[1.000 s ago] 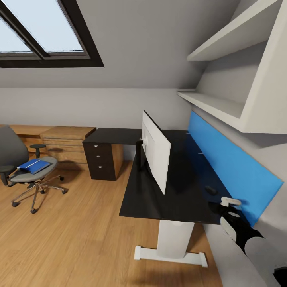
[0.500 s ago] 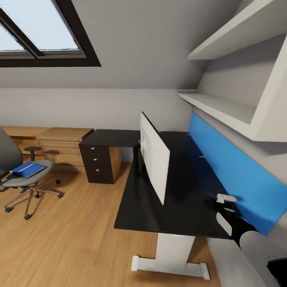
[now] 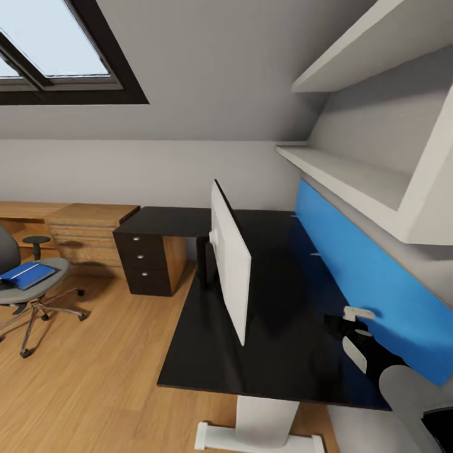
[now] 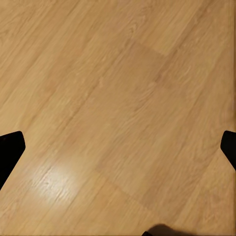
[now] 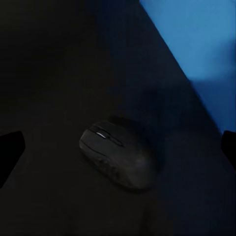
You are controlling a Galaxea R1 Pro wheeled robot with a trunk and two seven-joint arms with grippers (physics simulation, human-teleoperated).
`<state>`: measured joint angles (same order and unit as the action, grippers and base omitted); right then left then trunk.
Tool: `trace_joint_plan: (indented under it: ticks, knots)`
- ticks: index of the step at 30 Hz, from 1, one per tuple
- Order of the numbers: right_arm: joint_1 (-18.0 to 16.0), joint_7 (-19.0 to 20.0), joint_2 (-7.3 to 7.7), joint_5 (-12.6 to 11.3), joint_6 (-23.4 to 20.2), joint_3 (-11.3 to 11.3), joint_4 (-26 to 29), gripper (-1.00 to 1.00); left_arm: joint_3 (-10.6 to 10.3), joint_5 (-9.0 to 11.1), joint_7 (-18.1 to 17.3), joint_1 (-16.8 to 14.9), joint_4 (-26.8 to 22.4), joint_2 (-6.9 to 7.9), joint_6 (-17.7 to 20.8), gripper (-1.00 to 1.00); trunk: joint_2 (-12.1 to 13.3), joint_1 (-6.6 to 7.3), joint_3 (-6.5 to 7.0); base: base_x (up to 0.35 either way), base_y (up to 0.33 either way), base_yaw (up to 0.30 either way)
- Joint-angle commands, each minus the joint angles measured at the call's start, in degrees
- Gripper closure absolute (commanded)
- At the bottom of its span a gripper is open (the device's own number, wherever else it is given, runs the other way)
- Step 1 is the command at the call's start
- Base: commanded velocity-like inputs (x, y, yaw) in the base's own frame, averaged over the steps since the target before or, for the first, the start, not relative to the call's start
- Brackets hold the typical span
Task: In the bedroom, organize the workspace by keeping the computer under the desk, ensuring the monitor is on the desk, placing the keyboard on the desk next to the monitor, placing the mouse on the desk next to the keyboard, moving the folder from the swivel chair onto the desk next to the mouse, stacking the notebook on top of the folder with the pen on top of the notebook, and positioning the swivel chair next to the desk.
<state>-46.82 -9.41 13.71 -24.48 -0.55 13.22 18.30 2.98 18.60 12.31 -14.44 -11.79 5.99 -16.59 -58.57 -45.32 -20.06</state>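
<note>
The black desk [image 3: 207,352] runs along the blue-panelled wall. The monitor [image 3: 229,277] stands on it, seen edge-on with its white back toward me. The small black mouse [image 5: 120,157] lies on the desk by the blue panel. My right gripper [image 3: 352,332] hovers just above it, open, with the mouse between its spread fingertips [image 5: 11,150] in the right wrist view. The swivel chair [image 3: 28,286] stands apart at the far left, with the blue folder [image 3: 25,275] on its seat. My left gripper [image 4: 118,152] is open over bare floor. Keyboard, computer, notebook and pen are out of view.
The desk's black drawer unit [image 3: 148,261] stands at its far corner, with a light wood chest of drawers [image 3: 88,229] beyond it. White shelves [image 3: 352,173] overhang the blue wall panel [image 3: 377,289]. A white desk leg [image 3: 264,421] stands on the plank floor [image 3: 94,377].
The camera has moved nearer the desk and turned right, so the chair and drawers sit further left in the picture. My right gripper has moved forward over the mouse.
</note>
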Motion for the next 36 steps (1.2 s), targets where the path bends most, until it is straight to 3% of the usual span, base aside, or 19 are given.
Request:
trace_joint_plan:
  ticks: [1,13,16,19,36]
  knots:
    - [0.00,-0.35,0.03,-0.48,-0.03,0.49,0.07,-1.00,0.31,-0.09,-0.01,-0.02,0.01,-0.02,-0.17,-1.00,-0.04,-0.01,-0.07,0.047,-0.027,0.000]
    - [0.07,-0.32,-0.10,-0.47,0.45,0.57,0.10,-1.00,0.35,-0.05,-0.01,-0.03,0.01,-0.01,-0.19,-1.00,-0.04,-0.01,-0.07,0.073,-0.006,0.000]
    - [0.21,2.32,-0.16,-0.58,5.94,0.71,0.22,-1.00,0.36,-0.05,-0.01,-0.01,0.01,-0.01,-0.19,-1.00,-0.04,-0.01,-0.07,0.078,0.000,0.000]
    - [0.23,3.70,-0.18,-0.64,7.22,0.70,0.27,-1.00,0.36,-0.05,-0.01,0.01,0.01,-0.01,-0.19,-1.00,-0.04,-0.01,-0.07,0.018,0.000,0.000]
    - [0.23,3.97,-0.13,-0.65,8.01,0.61,0.13,-1.00,0.29,-0.05,-0.05,-0.02,0.01,-0.07,-0.19,-1.00,-0.04,-0.01,-0.07,0.060,0.047,0.000]
